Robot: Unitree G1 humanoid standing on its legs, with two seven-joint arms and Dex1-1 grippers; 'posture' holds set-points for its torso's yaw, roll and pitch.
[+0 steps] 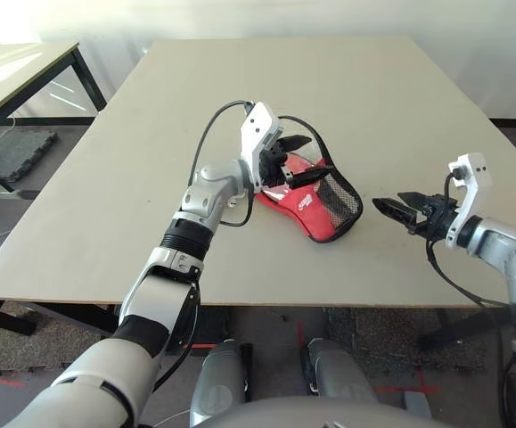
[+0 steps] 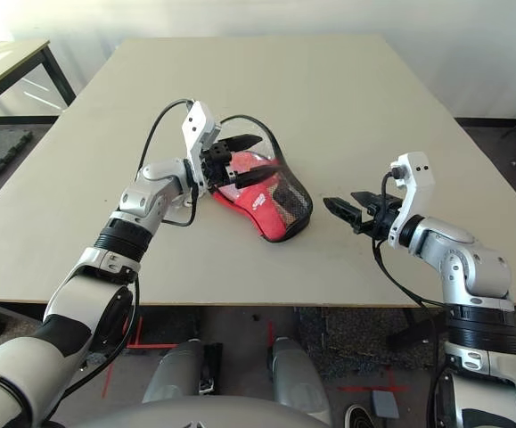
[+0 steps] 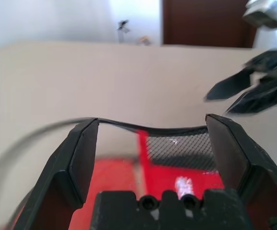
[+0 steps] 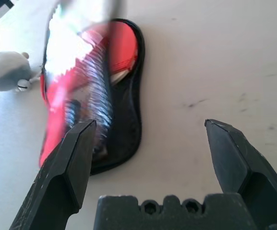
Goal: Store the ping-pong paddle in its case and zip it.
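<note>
Two grippers are hovering with their jaws spread wide and nothing gripped, one on either side of the case [image 1: 315, 201], which is lying near the middle of the tabletop [image 1: 400, 98]. The left gripper [image 1: 300, 159] is hanging just above the case's far-left end, pointing across it; the right gripper [image 1: 398, 210] is waiting a little apart on the other side, aimed back at it.

The case is looking like a soft, light fabric shell: red face with a black mesh pocket and white logo, black edging, and its rim is bowing and sagging rather than holding a flat line. In the right wrist view a red rounded face with a pale strip beside it is showing inside the black zip track, which is probably the ping-pong paddle [image 4: 124, 50] sitting in the case, though blur is making that hard to confirm. The whitish pom-pom charm [image 4: 6, 72] is resting on the tabletop just beside the case.

Handling judgement: the fabric is likely to be crumpling and sliding on the smooth tabletop, so one gripper should be pinning the stiffer paddle-backed body while the other is pinching the zip pull or the charm. The mesh is snag-prone, making the rim the safer hold.
</note>
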